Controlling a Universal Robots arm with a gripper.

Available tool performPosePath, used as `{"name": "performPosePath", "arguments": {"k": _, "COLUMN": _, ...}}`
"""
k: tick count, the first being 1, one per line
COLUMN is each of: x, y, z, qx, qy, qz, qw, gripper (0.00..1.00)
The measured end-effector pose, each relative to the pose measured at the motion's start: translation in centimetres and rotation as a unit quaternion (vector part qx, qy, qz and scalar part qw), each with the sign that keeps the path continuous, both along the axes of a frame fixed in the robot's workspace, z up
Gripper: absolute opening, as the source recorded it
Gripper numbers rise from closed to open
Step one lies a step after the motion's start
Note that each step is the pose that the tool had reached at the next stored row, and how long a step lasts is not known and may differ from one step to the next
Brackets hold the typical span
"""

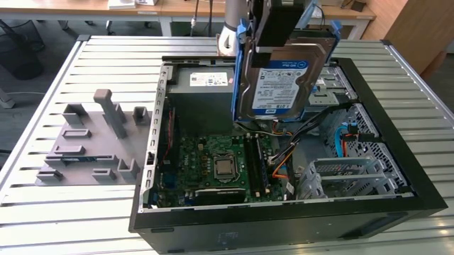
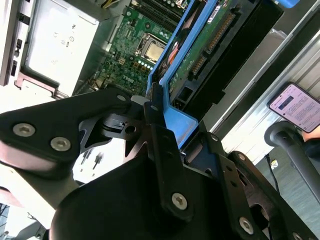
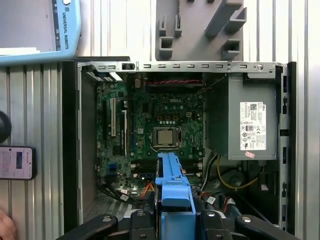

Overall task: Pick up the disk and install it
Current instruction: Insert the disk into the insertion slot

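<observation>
The gripper [image 1: 272,49] is clamped on the disk [image 1: 280,87], over the open computer case [image 1: 284,226] (grey box [image 1: 202,106] beside, wires [image 1: 282,158] below).

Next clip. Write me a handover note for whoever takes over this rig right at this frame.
Gripper: shut on the disk, clamping its blue frame.
Disk: in the air, hanging on edge with its label toward the exterior view. It is over the open computer case, close to the grey power supply box.
Done: the disk is picked up.
Left: the disk is not yet seated in the case.
</observation>
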State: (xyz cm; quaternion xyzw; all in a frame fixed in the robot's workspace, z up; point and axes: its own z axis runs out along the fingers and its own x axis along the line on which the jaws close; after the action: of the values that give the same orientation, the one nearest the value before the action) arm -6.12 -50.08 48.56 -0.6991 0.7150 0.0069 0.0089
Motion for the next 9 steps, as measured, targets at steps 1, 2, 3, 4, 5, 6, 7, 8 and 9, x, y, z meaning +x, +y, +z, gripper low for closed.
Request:
{"name": "performPosePath", "arguments": {"k": 1, "x": 0.0, "y": -0.2, "z": -0.07, "qx": 0.0, "qy": 0.0, "qz": 0.0, "qw": 1.0, "gripper": 0.36}}
{"name": "performPosePath", "arguments": {"k": 2, "x": 0.0, "y": -0.43, "z": -0.14, "qx": 0.0, "qy": 0.0, "qz": -0.001, "qw": 1.0, "gripper": 0.36}}
{"name": "performPosePath", "arguments": {"k": 3, "x": 0.01, "y": -0.68, "z": -0.21, "qx": 0.0, "qy": 0.0, "qz": -0.001, "qw": 1.0, "gripper": 0.36}}
{"name": "performPosePath", "arguments": {"k": 4, "x": 0.01, "y": -0.95, "z": -0.27, "qx": -0.0001, "qy": 0.0, "qz": -0.001, "qw": 1.0, "gripper": 0.36}}
{"name": "performPosePath", "arguments": {"k": 5, "x": 0.01, "y": -1.22, "z": -0.35, "qx": 0.0, "qy": 0.0, "qz": -0.001, "qw": 1.0, "gripper": 0.36}}
{"name": "performPosePath", "arguments": {"k": 6, "x": 0.01, "y": -1.48, "z": -0.41, "qx": -0.0001, "qy": 0.0, "qz": -0.001, "qw": 1.0, "gripper": 0.36}}
{"name": "performPosePath", "arguments": {"k": 7, "x": 0.01, "y": -1.7, "z": -0.46, "qx": 0.0, "qy": 0.0, "qz": -0.002, "qw": 1.0, "gripper": 0.36}}
{"name": "performPosePath", "arguments": {"k": 8, "x": 0.02, "y": -1.85, "z": -0.49, "qx": 0.0, "qy": 0.0, "qz": -0.002, "qw": 1.0, "gripper": 0.36}}
{"name": "performPosePath", "arguments": {"k": 9, "x": 0.04, "y": -1.96, "z": -0.5, "qx": 0.0, "qy": 0.0, "qz": -0.002, "qw": 1.0, "gripper": 0.36}}
